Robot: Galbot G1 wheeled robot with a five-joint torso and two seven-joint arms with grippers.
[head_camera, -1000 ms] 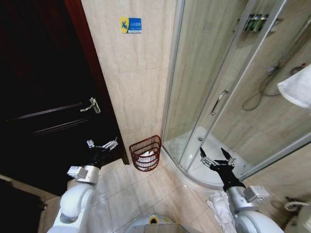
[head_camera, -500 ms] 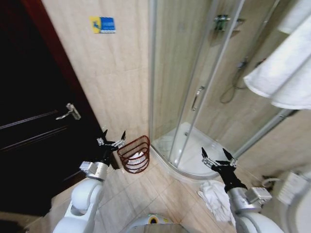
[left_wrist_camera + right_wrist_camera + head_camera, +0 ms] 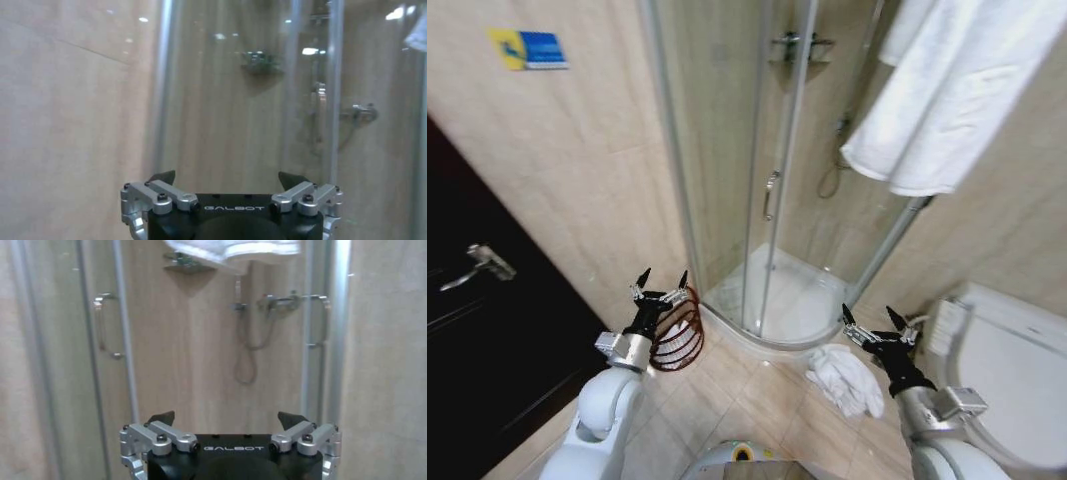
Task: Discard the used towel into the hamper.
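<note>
Head view: a tiled bathroom corner with a curved glass shower enclosure (image 3: 757, 200) at centre. Left gripper (image 3: 659, 288) is raised in front of the wall, its fingers (image 3: 642, 277) spread apart with nothing between them. Hamper (image 3: 679, 335), a dark reddish-brown openwork basket, stands on the floor (image 3: 747, 400) directly below and behind those fingers, against the wall and just beside the shower tray's curved edge; the left forearm covers part of its rim. Right gripper (image 3: 873, 326) is held up on the opposite side, fingers likewise spread and empty. Crumpled white towel (image 3: 845, 378) lies on the floor tiles just below and to the inner side of the right fingers, close to the shower tray and apart from the hamper. Hanging white towel (image 3: 947, 100) drapes high above the right fingers. Toilet (image 3: 1007, 370) sits to the outer side of the right arm. Dark door (image 3: 477, 330) with a metal handle stands to the outer side of the left arm.

Left wrist view: left gripper (image 3: 227, 182) with both fingertips wide apart, facing the shower glass and beige wall tile.

Right wrist view: right gripper (image 3: 225, 421) with fingertips wide apart, facing the shower door, its handle and the hose beyond.
</note>
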